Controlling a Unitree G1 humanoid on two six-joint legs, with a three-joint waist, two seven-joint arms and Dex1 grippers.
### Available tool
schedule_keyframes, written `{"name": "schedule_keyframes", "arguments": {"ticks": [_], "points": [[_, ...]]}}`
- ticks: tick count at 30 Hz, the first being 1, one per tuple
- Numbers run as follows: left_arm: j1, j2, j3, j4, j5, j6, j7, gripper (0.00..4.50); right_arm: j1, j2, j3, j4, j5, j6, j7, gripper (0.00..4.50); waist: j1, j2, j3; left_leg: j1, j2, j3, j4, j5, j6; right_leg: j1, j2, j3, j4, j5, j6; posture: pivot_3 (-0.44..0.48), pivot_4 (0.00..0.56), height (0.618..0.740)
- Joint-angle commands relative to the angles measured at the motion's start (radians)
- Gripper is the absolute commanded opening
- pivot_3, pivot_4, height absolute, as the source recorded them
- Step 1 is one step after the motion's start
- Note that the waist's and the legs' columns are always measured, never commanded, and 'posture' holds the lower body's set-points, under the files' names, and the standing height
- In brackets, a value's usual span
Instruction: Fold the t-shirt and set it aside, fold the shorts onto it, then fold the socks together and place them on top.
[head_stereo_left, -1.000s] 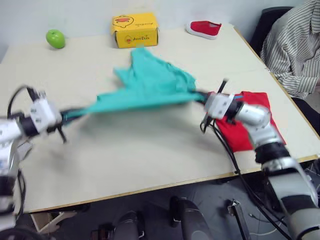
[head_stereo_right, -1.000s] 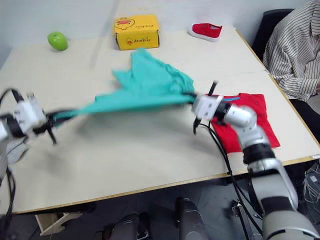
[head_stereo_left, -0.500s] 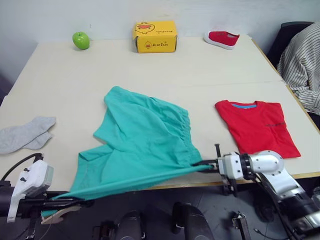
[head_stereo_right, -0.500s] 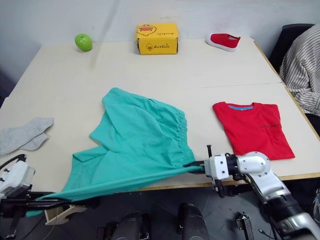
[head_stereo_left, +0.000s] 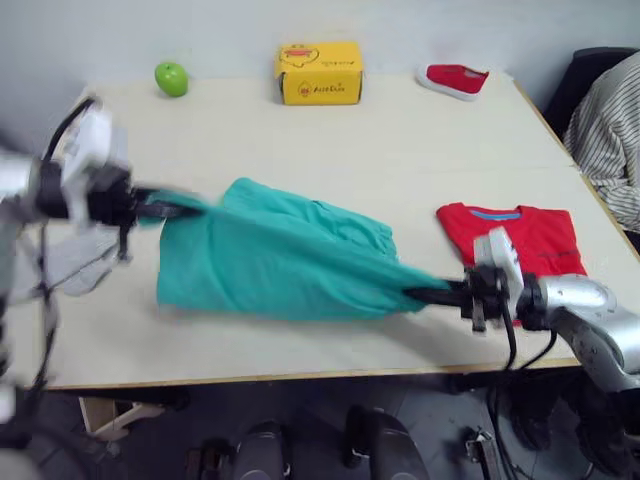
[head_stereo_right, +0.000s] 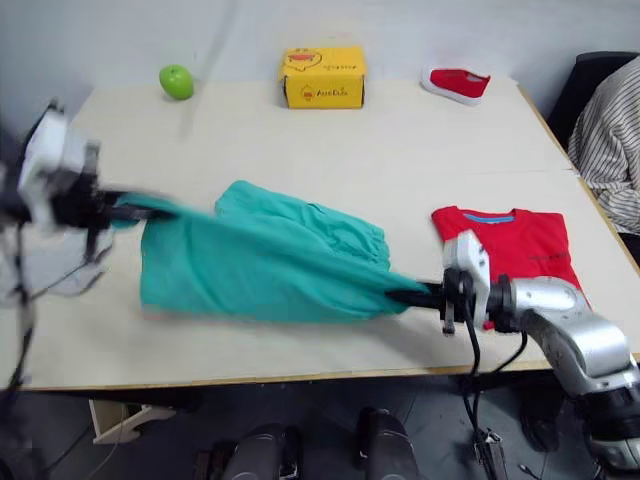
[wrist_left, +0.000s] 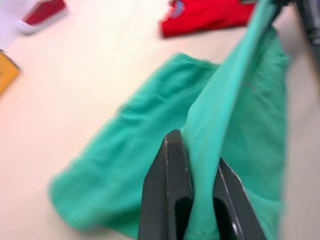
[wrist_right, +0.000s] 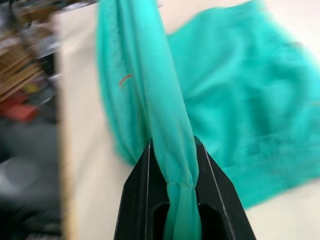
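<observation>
Item, the shorts (head_stereo_right: 270, 265): teal fabric, stretched taut between the two grippers, long axis running from far left to near right across the middle of the table (head_stereo_right: 400, 150), lower layers draped on the tabletop beneath the held edge. Left gripper (head_stereo_right: 112, 211): raised at the left side of the table, fingers (wrist_left: 172, 185) closed tight on a bunched corner of the shorts, no gap showing around the cloth. Right gripper (head_stereo_right: 425, 296): low by the near edge, fingers (wrist_right: 137, 200) likewise pinched shut on the opposite corner, cloth rising straight out between them. The t-shirt (head_stereo_right: 520, 250): red, folded flat, lying at the right of the table just beyond the right gripper; judged already set aside. The socks (head_stereo_left: 70, 262): a pale grey shape at the left edge behind the left arm, blurred, judged not yet handled. Other items: green apple (head_stereo_right: 177, 81), yellow box (head_stereo_right: 323, 76) and red shoe (head_stereo_right: 455, 84) along the far edge; a person's striped sleeve (head_stereo_right: 610, 140) at the far right. Governing relation: the t-shirt lies right of the whole span and nearest the right gripper, so the shorts' fold must close along that axis and the folded shorts stay left of the t-shirt.
</observation>
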Motion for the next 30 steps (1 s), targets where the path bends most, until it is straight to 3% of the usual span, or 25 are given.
{"name": "schedule_keyframes", "arguments": {"ticks": [1,5,10,12,15,17,20,23,26,30], "points": [[-0.195,-0.06,-0.135,0.401,0.249,-0.3,-0.016,0.01,-0.101,0.04,0.011,0.085,-0.12,0.011,-0.076,0.0,-0.011,-0.001,-0.001,0.0,0.0,0.0,0.0,0.0,0.0,0.0,0.0,0.0,-0.002,0.0,0.0,0.0,0.15,0.74],[-0.341,-0.184,-0.142,0.756,0.339,-0.465,0.112,0.01,-0.196,0.117,0.05,0.191,-0.223,0.023,-0.127,0.0,-0.02,-0.002,-0.001,-0.001,0.0,0.001,-0.001,-0.001,0.001,-0.001,0.0,0.0,-0.003,0.001,0.001,0.0,0.15,0.74],[-0.329,-0.256,-0.107,0.908,0.378,-0.577,0.189,0.01,-0.245,0.224,0.034,0.326,-0.302,-0.052,-0.164,0.0,-0.031,-0.003,0.0,-0.002,0.0,0.001,-0.003,-0.001,0.001,-0.002,-0.001,0.0,-0.003,0.0,0.002,0.0,0.15,0.74],[-0.305,-0.273,-0.08,0.931,0.377,-0.638,0.239,0.0,-0.255,0.25,0.018,0.379,-0.331,-0.104,-0.173,0.6,-0.038,-0.003,0.0,-0.002,0.0,0.001,-0.003,-0.001,0.002,-0.002,-0.001,0.0,-0.003,0.0,0.002,0.0,0.15,0.74],[-0.281,-0.286,-0.019,0.948,0.358,-0.66,0.337,0.6,-0.249,0.273,-0.02,0.395,-0.355,-0.177,-0.187,1.46,-0.039,-0.003,0.0,-0.002,-0.001,0.001,-0.002,0.0,0.002,-0.002,-0.002,0.0,-0.002,0.0,0.002,0.0,0.15,0.74],[-0.267,-0.278,0.009,0.948,0.361,-0.683,0.4,1.25,-0.235,0.278,-0.054,0.377,-0.354,-0.215,-0.195,2.19,-0.039,-0.003,0.0,-0.002,-0.001,0.0,-0.002,0.0,0.002,-0.002,-0.003,0.0,-0.002,0.001,0.002,0.0,0.15,0.74],[-0.247,-0.257,0.075,0.938,0.33,-0.698,0.406,2.21,-0.209,0.264,-0.109,0.348,-0.362,-0.292,-0.192,3.24,-0.039,-0.003,0.0,-0.002,-0.001,0.0,-0.002,0.0,0.002,-0.002,-0.003,0.0,-0.002,0.001,0.002,0.0,0.15,0.74],[-0.224,-0.228,0.153,0.899,0.265,-0.713,0.309,3.22,-0.181,0.241,-0.166,0.298,-0.337,-0.313,-0.171,4.32,-0.041,-0.003,0.0,-0.002,-0.001,0.0,-0.003,0.0,0.002,-0.002,-0.003,0.0,-0.002,0.001,0.002,0.0,0.15,0.74],[-0.183,-0.191,0.211,0.844,0.219,-0.736,0.254,4.17,-0.146,0.226,-0.187,0.232,-0.331,-0.39,-0.105,4.5,-0.042,-0.003,0.0,-0.002,-0.001,0.001,-0.003,0.0,0.002,-0.002,-0.002,0.0,-0.002,0.001,0.003,0.0,0.15,0.74],[-0.064,-0.149,0.268,0.695,0.151,-0.707,0.162,4.17,-0.053,0.216,-0.135,0.063,-0.307,-0.329,-0.053,4.5,-0.042,-0.003,0.0,0.0,-0.001,0.0,-0.003,0.0,0.002,-0.001,-0.002,0.0,-0.001,0.0,0.003,0.0,0.15,0.74]]}}
